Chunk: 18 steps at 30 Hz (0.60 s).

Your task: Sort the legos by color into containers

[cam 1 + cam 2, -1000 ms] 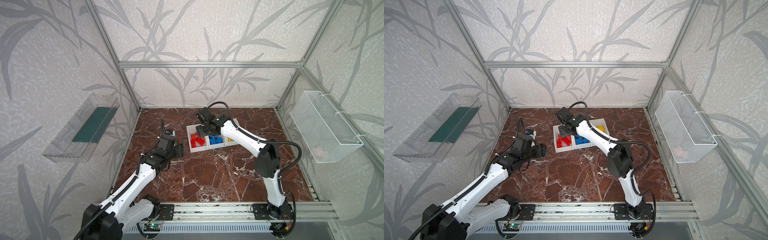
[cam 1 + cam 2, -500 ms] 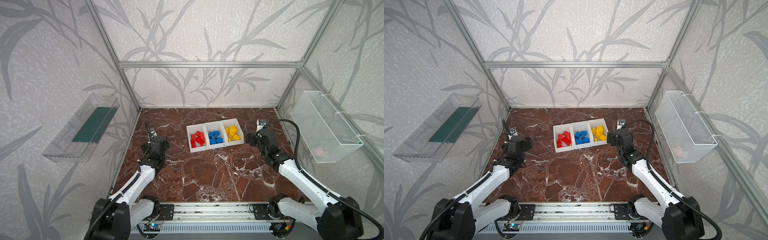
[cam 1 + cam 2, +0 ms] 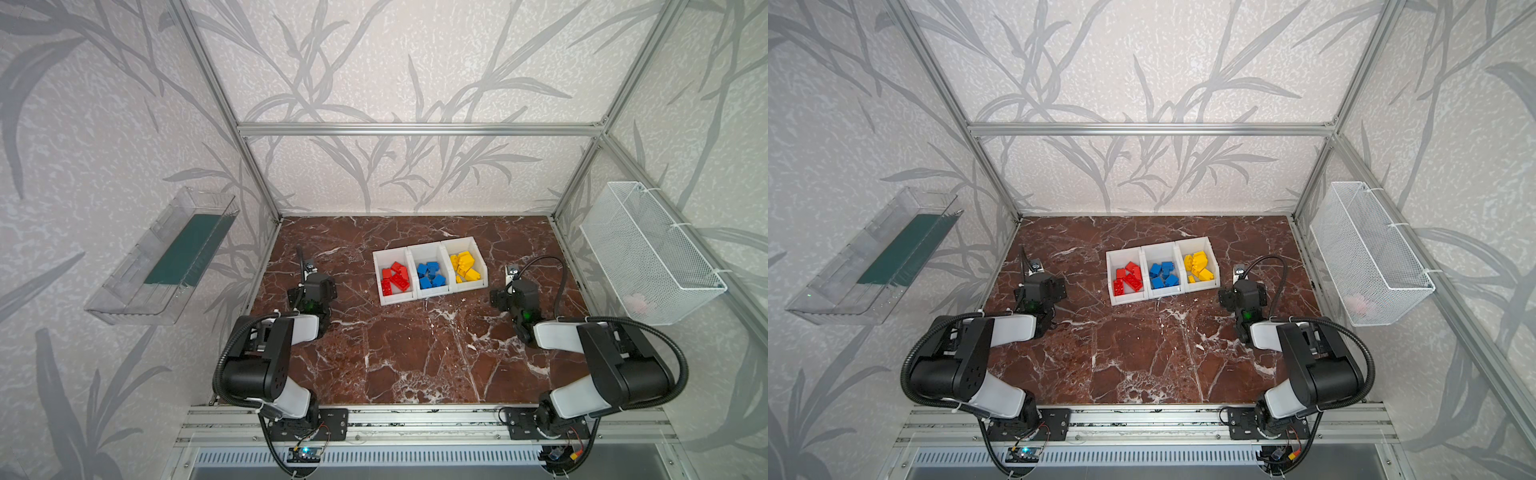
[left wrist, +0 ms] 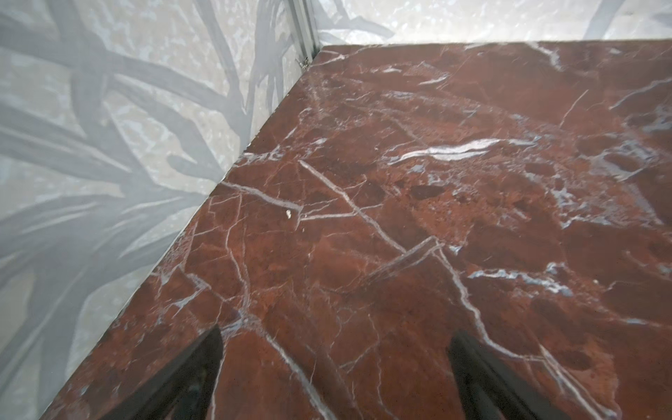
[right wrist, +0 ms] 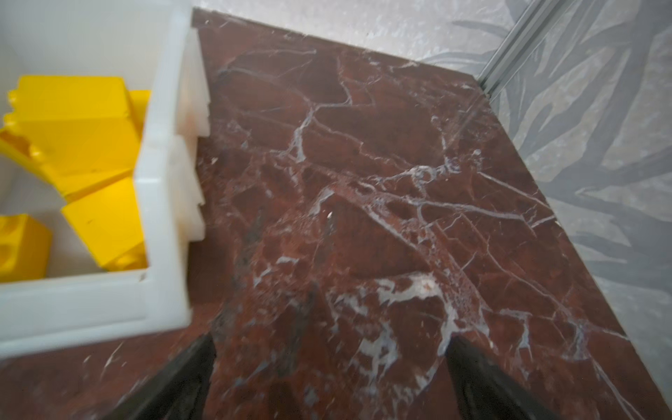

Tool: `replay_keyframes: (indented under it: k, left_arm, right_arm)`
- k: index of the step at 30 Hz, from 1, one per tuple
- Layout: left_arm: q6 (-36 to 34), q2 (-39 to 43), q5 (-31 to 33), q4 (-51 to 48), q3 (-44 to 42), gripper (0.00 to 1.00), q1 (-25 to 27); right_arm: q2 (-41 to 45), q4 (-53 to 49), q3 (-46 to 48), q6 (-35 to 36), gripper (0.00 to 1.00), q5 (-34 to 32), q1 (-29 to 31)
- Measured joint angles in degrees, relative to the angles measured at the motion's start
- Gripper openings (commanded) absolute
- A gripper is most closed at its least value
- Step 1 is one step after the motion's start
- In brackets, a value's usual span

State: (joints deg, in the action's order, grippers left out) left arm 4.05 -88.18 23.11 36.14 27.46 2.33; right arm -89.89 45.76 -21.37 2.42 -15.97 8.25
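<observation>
We are looking down into a booth papered with grey leaf shapes, where a red-brown marbled bench [image 3: 415,357] is carrying three white containers. They are sitting in one row, touching side by side, toward 12 o'clock of its middle. The 9 o'clock container [image 3: 395,298] is holding the red legos [image 3: 395,277], the middle container [image 3: 434,293] the blue legos [image 3: 431,275], and the 3 o'clock container [image 3: 472,286] the yellow legos [image 3: 465,266]. Each heap is showing four or five bricks, overlapping too much for a sure count.

Two arms are crouching low over the bench, the left arm [image 3: 303,328] at 9 o'clock and the right arm [image 3: 552,334] at 3 o'clock. The left jaws are standing wide apart, their dark fingers [image 4: 189,378] framing only bare marble. The right jaws are gaping just as wide and gripping nothing. Their fingers [image 5: 185,382] are hanging near the 3 o'clock container's corner, where several yellow bricks are showing.

One wire basket [image 3: 648,253] is hanging on the 3 o'clock wall, and one clear tray [image 3: 137,266] on the 9 o'clock wall.
</observation>
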Motion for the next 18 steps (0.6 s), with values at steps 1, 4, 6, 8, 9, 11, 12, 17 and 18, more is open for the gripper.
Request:
replay_keyframes:
  k: [1,4,6,8,9,11,12,17,18]
  left_arm:
    - [-0.09,0.0,-1.79,2.38,-0.63,0.99,-0.59]
    - [-0.39,-0.44,-6.27,8.7,-3.54,0.99,-1.79]
    - [-0.48,-1.11,-8.02,10.47,-4.72,0.99,-2.08]
    - [-0.52,-1.4,-9.18,11.72,-5.16,0.99,-2.08]
    - [-0.57,-1.51,-9.42,12.59,-5.27,0.99,-2.08]
    - [-0.63,-1.53,-10.08,13.86,-5.31,0.99,-2.08]
    - [-0.63,-1.53,-10.25,14.34,-5.31,0.99,-2.08]
    - [-0.7,-1.55,-10.84,15.85,-5.33,0.99,-2.08]
    - [-0.72,-1.55,-10.86,16.0,-5.33,0.99,-2.08]
  right_arm:
    - [-0.42,1.05,0.83,-0.22,0.99,0.39,-0.98]
    - [0.15,0.76,0.7,-0.61,0.99,1.68,-1.55]
    - [0.35,2.6,0.63,-0.66,0.99,2.23,-1.49]
    - [0.35,3.98,0.63,-0.66,0.99,2.64,-1.38]
    - [0.35,4.22,0.63,-0.68,0.99,2.82,-1.4]
    - [0.42,4.0,0.61,-0.68,0.99,3.04,-1.4]
    - [0.48,3.85,0.61,-0.7,0.99,3.06,-1.4]
    - [0.59,3.85,0.59,-0.7,0.99,3.21,-1.4]
    - [0.59,3.85,0.59,-0.7,0.99,3.21,-1.4]
